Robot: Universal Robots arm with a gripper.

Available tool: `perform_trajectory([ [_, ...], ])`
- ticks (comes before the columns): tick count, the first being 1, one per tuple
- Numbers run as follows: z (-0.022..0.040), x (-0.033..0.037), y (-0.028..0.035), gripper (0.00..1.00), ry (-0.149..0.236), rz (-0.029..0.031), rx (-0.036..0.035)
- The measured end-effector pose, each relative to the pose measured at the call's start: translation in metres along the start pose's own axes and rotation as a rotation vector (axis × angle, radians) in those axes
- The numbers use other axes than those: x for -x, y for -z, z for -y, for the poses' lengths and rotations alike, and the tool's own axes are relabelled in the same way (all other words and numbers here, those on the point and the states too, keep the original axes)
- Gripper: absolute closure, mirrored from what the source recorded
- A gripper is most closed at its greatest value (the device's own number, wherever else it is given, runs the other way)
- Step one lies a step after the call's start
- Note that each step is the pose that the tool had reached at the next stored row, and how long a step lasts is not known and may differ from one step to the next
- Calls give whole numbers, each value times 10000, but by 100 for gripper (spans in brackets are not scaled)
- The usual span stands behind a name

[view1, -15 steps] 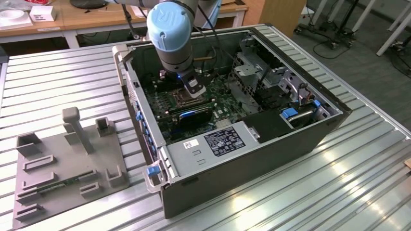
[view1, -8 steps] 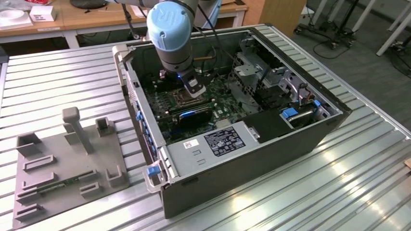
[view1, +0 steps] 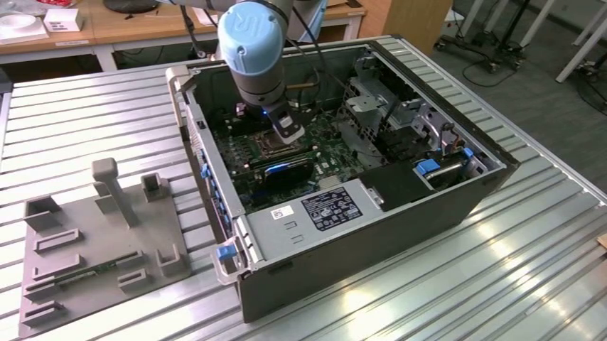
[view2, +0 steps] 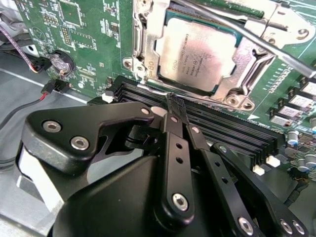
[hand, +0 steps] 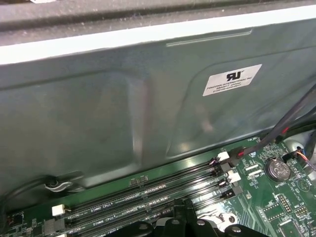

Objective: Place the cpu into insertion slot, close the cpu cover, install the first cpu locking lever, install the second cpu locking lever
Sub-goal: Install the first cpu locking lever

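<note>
We see the cpu (view2: 197,54) lying flat in the slot (view2: 148,49) on the green board (view2: 84,29), and the cover (view2: 256,74) is down around it. The end effector (view2: 174,107) has its fingers pressed together. Its tips touch a thin wire lever (view2: 155,91) beside the black memory slots (view2: 232,136). In the exterior view the arm (view1: 254,50) reaches down into the open case (view1: 379,234) on the desk (view1: 85,114).

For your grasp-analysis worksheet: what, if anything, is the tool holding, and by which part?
It cannot be told. The tool is shut, its tips at the end of a thin wire locking lever beside the cpu cover; no clear pinch shows.
</note>
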State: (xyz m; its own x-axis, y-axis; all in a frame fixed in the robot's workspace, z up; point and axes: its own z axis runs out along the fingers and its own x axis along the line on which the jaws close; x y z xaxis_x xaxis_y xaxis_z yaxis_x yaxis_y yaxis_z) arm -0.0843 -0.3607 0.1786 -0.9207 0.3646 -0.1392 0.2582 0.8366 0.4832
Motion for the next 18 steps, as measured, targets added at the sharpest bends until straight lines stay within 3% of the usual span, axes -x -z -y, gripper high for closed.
perform_trajectory([
  [18,-27,21,-20,89,-71,46,-24],
])
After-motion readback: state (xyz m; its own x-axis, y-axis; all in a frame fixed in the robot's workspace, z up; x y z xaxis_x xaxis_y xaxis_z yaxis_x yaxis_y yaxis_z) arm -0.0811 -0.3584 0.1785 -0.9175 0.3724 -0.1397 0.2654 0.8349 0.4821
